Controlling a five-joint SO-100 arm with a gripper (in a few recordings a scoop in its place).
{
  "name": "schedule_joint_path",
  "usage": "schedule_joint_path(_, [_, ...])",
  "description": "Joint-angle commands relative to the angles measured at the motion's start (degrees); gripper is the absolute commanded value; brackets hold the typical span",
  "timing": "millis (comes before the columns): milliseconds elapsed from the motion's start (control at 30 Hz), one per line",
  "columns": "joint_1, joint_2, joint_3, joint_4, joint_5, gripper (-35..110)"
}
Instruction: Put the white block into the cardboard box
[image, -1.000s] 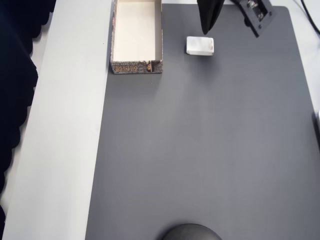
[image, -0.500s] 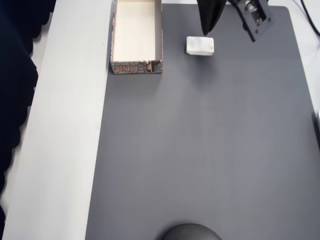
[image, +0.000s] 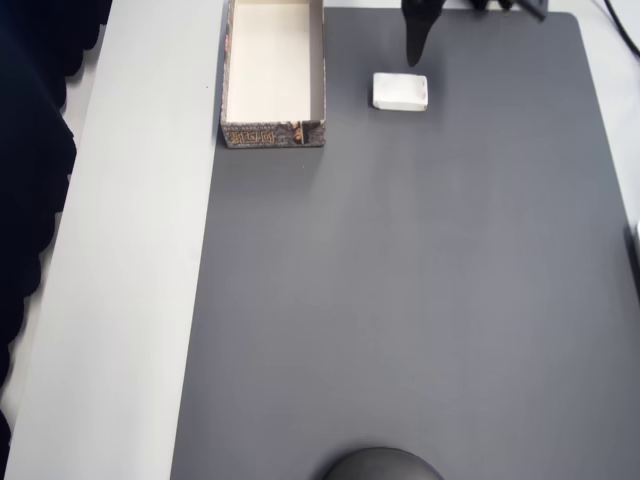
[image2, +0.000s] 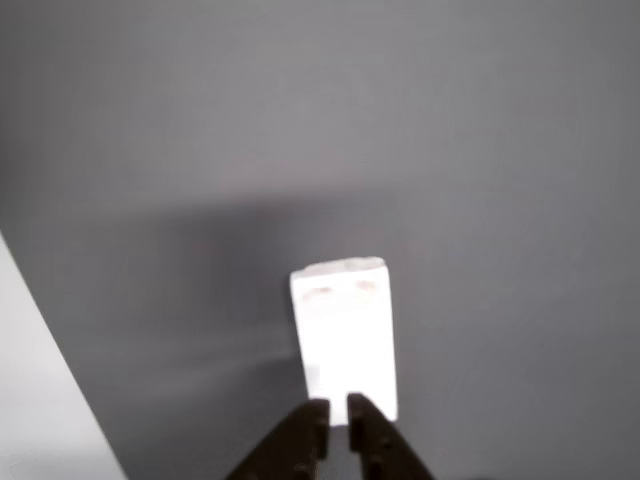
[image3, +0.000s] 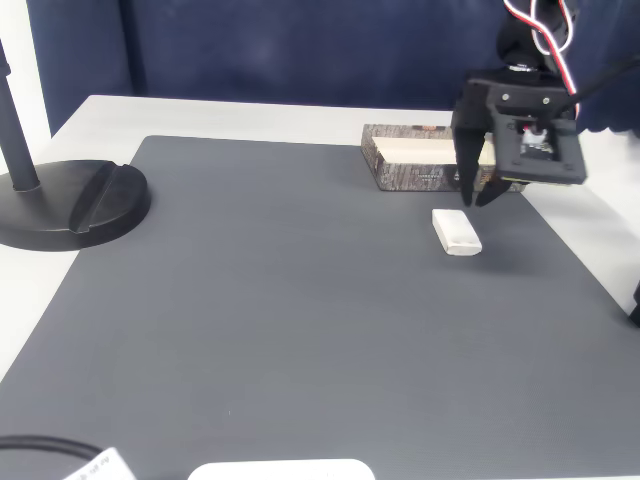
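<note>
The white block (image: 401, 91) lies flat on the dark grey mat (image: 400, 300), to the right of the cardboard box (image: 273, 70) in the overhead view. The box is open-topped, with cream inner walls, and nothing lies in it. My gripper (image: 412, 60) hangs at the top edge of that view, just beyond the block and apart from it. In the wrist view the fingertips (image2: 318, 412) stand almost together over the block's near end (image2: 342, 335), with nothing between them. The fixed view has the gripper (image3: 476, 203) above and behind the block (image3: 456, 231), in front of the box (image3: 415, 160).
A black round stand base (image3: 75, 205) with a pole sits at the mat's left in the fixed view. A dark dome (image: 380, 466) shows at the overhead view's bottom edge. White table (image: 130, 300) borders the mat, and a dark curtain (image3: 300, 50) hangs behind.
The arm has drawn back toward the top edge of the overhead view, so less of it shows. The block and box have not moved.
</note>
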Motion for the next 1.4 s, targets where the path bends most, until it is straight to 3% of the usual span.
schedule_joint_path(0, [0.4,0.2,-2.8,0.8,5.0,-1])
schedule_joint_path(667, [2.6,-4.7,-8.2,1.1,8.1,0])
schedule_joint_path(1367, [1.2,-4.6,-9.1,-1.1,7.1,23])
